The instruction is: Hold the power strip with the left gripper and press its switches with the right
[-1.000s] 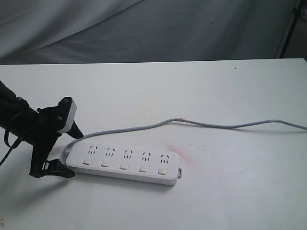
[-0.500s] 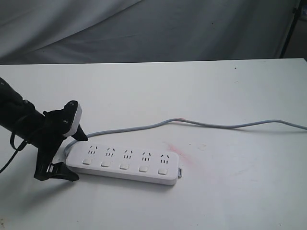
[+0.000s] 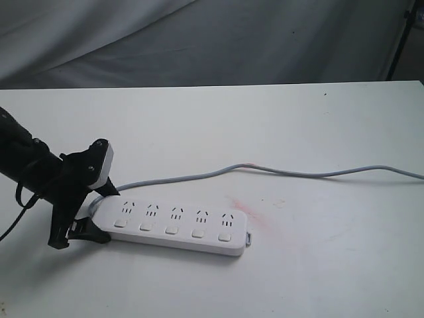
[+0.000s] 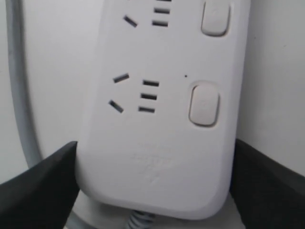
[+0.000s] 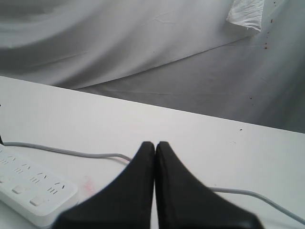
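**Left claw clamps the cord end, right claw waits closed**

Exterior view first: the power strip lies flat on the white table, left of centre, its long side running across the view. All five switches sit in a row along the near edge, one under each socket set. The left gripper is at the strip's left end, one black finger behind it, the other in front, with the strip's rounded end between them. The grey cord leaves that same end, curves past the rear finger and runs away to the right edge of the table. A pink smear marks the table just beside the strip's right end. Grey cloth hangs behind.

Over to the left wrist view: the two black fingers press against both long sides of the strip, clasping it firmly. Two socket sets and two switches show here.

Now the right wrist view: the right gripper is clenched, its fingers pressed flat together with nothing between them. It is above the table, clear of the strip, and the cord passes behind its tips.
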`<state>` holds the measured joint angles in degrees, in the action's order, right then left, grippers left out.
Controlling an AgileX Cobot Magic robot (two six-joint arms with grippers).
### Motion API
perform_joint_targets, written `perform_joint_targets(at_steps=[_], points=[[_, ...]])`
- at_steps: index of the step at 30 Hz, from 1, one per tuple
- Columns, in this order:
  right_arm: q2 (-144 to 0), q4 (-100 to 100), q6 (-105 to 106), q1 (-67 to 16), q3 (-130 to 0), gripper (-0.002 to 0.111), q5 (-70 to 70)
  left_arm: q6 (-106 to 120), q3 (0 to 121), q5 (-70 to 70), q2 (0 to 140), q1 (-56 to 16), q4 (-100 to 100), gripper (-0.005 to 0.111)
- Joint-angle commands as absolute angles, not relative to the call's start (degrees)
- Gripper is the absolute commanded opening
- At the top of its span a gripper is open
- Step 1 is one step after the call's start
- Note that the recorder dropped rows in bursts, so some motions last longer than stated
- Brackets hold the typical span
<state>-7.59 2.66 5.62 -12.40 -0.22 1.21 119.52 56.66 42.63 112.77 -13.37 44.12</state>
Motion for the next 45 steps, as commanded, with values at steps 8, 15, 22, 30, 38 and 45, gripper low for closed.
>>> perform_joint_targets(at_steps=[8, 15, 22, 30, 38, 45], points=[[-7.3, 2.5, 5.3, -12.0, 0.0, 0.000, 1.1, 118.7, 57.0, 41.4, 112.7, -13.7, 48.2, 0.064], [-7.3, 2.5, 5.3, -12.0, 0.0, 0.000, 1.1, 118.6, 57.0, 41.3, 112.7, -13.7, 49.2, 0.062], [-7.3, 2.5, 5.3, -12.0, 0.0, 0.000, 1.1, 118.1, 57.0, 41.3, 112.7, -13.7, 49.1, 0.062], [-7.3, 2.5, 5.3, -12.0, 0.0, 0.000, 1.1, 118.4, 57.0, 41.3, 112.7, -13.7, 49.1, 0.062], [-7.3, 2.5, 5.3, -12.0, 0.0, 0.000, 1.1, 118.4, 57.0, 41.3, 112.7, -13.7, 49.1, 0.062], [-7.3, 2.5, 5.3, -12.0, 0.0, 0.000, 1.1, 118.4, 57.0, 41.3, 112.7, -13.7, 49.1, 0.062]])
